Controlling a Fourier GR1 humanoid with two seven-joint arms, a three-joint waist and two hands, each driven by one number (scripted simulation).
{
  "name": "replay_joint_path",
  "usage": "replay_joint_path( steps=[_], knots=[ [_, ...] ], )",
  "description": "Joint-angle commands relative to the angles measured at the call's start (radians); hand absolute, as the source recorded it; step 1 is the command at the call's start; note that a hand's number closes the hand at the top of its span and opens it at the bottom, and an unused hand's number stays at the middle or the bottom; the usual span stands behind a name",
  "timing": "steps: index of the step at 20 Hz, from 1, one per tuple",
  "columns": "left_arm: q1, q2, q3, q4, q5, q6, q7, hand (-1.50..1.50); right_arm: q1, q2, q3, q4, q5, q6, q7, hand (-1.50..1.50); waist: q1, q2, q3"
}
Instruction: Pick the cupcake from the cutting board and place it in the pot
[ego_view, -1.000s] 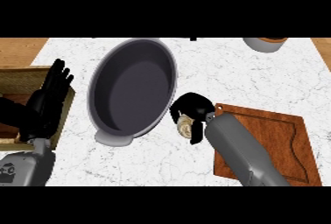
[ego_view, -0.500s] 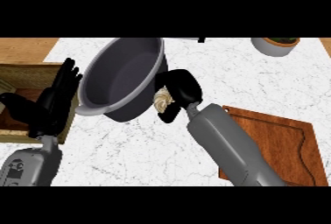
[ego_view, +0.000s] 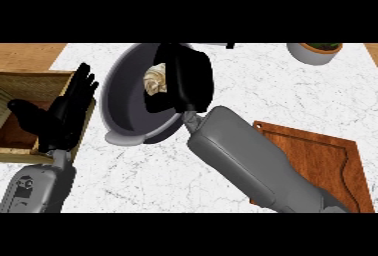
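The robot's black right hand (ego_view: 181, 80) is hanging over the dark grey oval metal pot (ego_view: 129, 107), its fingers curling round the pale frosted cupcake (ego_view: 155, 80), which is sitting inside the pot's outline and not yet on its floor, as far as I can judge.

The main risk, I think, is in the letting go: if the fingers are opening while the cupcake is tilting, it may be tipping onto its frosting or rolling against the pot's wall. The right forearm is also crossing the pot's near right rim, so a low withdrawal could be nudging the pot across the white marble tabletop (ego_view: 295, 100).

Open room is lying to the right, between the pot and the brown wooden cutting board (ego_view: 332, 165). To the left, the wooden crate (ego_view: 29, 80) is standing just beside the pot, and the black left hand (ego_view: 63, 112) is resting there, fingers straight. A small grey planter (ego_view: 317, 52) is sitting at the far right, well apart.
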Motion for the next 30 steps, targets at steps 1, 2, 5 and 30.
replay_joint_path(
  steps=[1, 2, 5, 30],
  knots=[
    [-0.025, 0.01, 0.014, 0.013, 0.001, -0.001, -0.001, 0.0, -0.114, 0.0, 0.074, -0.037, 0.062, -0.081, 0.29, 1.5, -0.005, 0.004, -0.002],
    [-0.028, 0.0, 0.003, 0.015, -0.014, 0.011, -0.005, 0.0, -0.115, 0.0, 0.117, -0.044, 0.063, -0.101, 0.356, 1.5, -0.003, 0.01, -0.001],
    [-0.018, 0.006, 0.012, 0.019, 0.005, -0.011, -0.013, 0.0, -0.19, 0.0, 0.172, -0.059, 0.072, -0.114, 0.527, 1.5, -0.003, 0.019, 0.0],
    [0.015, 0.001, 0.028, -0.029, -0.008, 0.003, -0.015, 0.0, -0.165, 0.0, 0.267, 0.385, 0.181, -0.155, 0.577, 1.5, -0.039, 0.047, 0.005]
  ],
)
